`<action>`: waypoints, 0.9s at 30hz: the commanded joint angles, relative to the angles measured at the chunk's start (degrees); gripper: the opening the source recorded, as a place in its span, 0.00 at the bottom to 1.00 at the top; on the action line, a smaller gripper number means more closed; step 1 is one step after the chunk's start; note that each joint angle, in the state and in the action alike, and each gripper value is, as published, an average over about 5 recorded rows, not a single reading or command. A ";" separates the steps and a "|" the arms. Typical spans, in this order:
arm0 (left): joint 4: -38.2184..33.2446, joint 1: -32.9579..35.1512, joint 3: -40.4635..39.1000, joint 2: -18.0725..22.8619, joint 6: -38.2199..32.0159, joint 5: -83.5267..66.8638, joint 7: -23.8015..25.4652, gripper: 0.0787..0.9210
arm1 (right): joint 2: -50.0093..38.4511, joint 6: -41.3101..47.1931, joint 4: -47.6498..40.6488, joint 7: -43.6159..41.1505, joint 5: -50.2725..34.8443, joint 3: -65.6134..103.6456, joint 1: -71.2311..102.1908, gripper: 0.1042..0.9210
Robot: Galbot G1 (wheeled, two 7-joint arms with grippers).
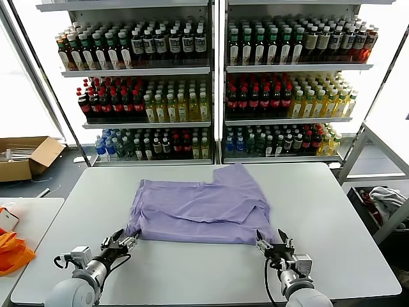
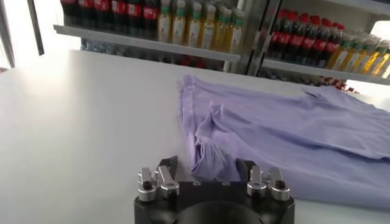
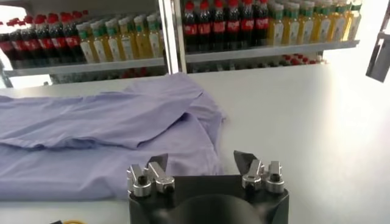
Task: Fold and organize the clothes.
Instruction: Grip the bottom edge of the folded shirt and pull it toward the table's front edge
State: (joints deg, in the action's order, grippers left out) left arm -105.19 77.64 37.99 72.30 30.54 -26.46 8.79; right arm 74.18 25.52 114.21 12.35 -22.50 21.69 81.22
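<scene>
Stocked drink shelves back a white table where the shirt lies partly folded at centre. Left gripper and right gripper, jaws open and empty, sit at its near corners. Thin, limp fabric probably wants pinching there.
</scene>
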 commanded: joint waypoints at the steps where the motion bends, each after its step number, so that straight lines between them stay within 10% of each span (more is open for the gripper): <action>1: 1.29 0.07 -0.37 0.21 0.16 0.74 0.35 0.53 | 0.38 1.82 0.48 1.93 -2.48 -0.72 1.86 0.53; 15: 1.21 1.12 -0.24 -0.26 -0.43 0.96 1.70 0.06 | -0.05 0.96 -0.06 0.30 -2.44 -1.12 1.40 0.06; 27: -5.99 8.60 2.29 -0.64 -0.46 2.17 1.78 0.01 | -4.23 -0.37 6.73 -1.44 0.16 0.94 7.81 0.03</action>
State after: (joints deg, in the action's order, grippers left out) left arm -107.89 82.67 39.60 71.58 29.95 -24.66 10.58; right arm 70.80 25.22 119.08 10.73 -22.98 22.56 87.14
